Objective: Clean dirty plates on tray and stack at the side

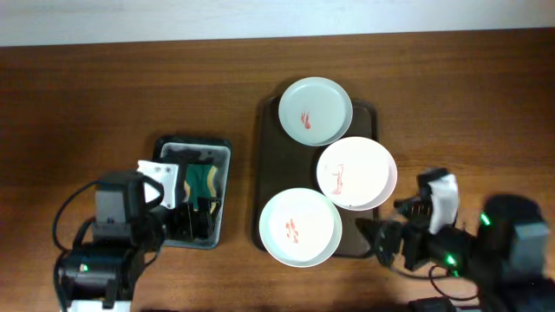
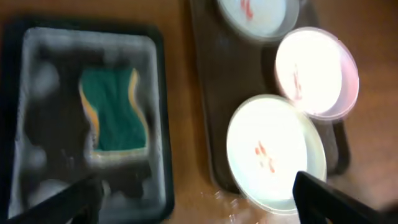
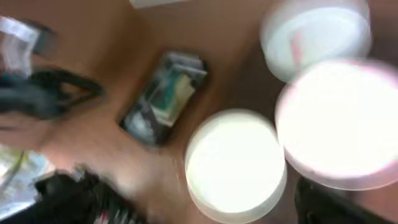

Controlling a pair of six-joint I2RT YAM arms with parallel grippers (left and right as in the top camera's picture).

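Note:
Three white plates with red smears lie on the dark brown tray (image 1: 267, 147): a far one (image 1: 315, 111), a middle one (image 1: 356, 173) overlapping the tray's right rim, and a near one (image 1: 299, 227). My left gripper (image 1: 195, 218) is open and empty over the near end of the small black tray. In the left wrist view (image 2: 199, 208) the near plate (image 2: 277, 152) sits ahead on the right. My right gripper (image 1: 381, 241) is open and empty just right of the near plate. The right wrist view (image 3: 205, 211) is blurred, with the near plate (image 3: 236, 162) between the fingers.
A small black tray (image 1: 221, 165) holding a green and yellow sponge (image 1: 201, 180) stands left of the brown tray; the sponge also shows in the left wrist view (image 2: 113, 118). Bare wooden table (image 1: 130, 87) surrounds both trays.

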